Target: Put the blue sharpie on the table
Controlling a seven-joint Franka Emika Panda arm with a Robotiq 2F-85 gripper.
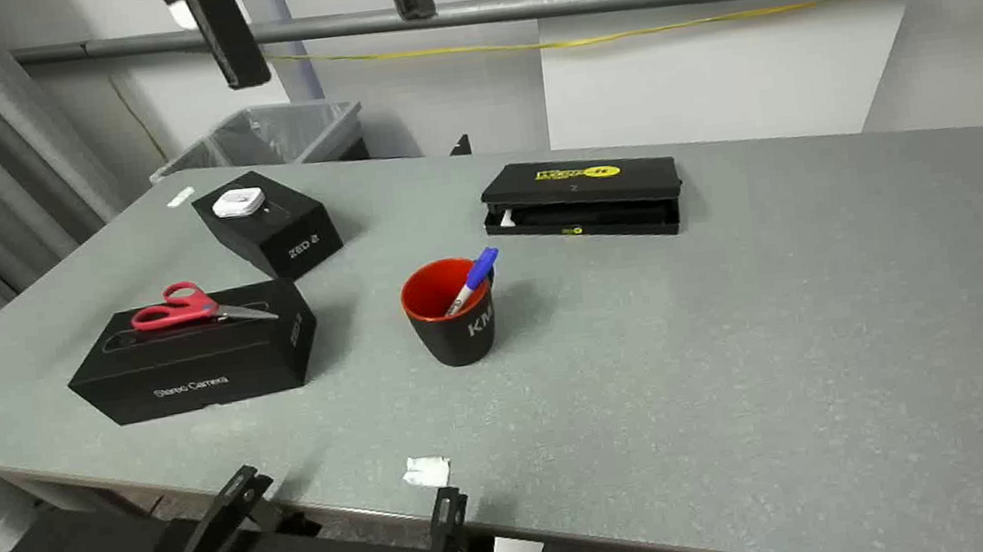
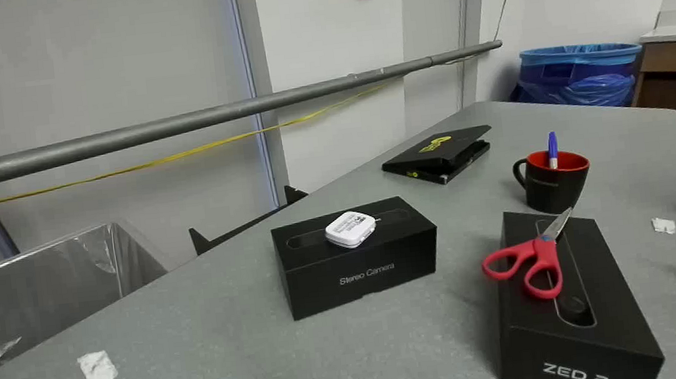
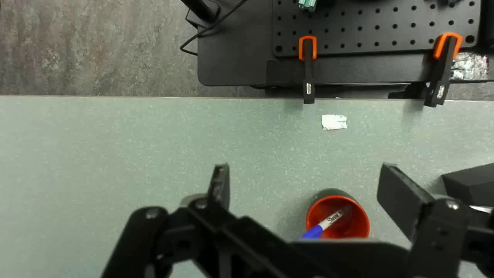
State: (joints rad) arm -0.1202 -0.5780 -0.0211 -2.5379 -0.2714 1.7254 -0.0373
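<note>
The jaws gape wide, empty, while the black mug (image 1: pixel 453 343) props the blue Sharpie (image 1: pixel 471 282) cap-up, likely easy to grasp.

The table (image 1: pixel 770 365) has a flat grey top, faintly speckled, with rounded corners. Upright on it, near the middle of the group, stands a cup (image 1: pixel 455 343), black outside and red inside. A box (image 1: pixel 197 374), black, sits near the cup; a second box (image 1: pixel 285 235), also black, lies close to the first at an angle, apart from it. A case (image 1: pixel 584 196), lid partly raised, sits near one long edge. A scrap (image 1: pixel 427 471), white, lies flat near the opposite edge; a second scrap (image 2: pixel 98 369) lies near a corner.
</note>
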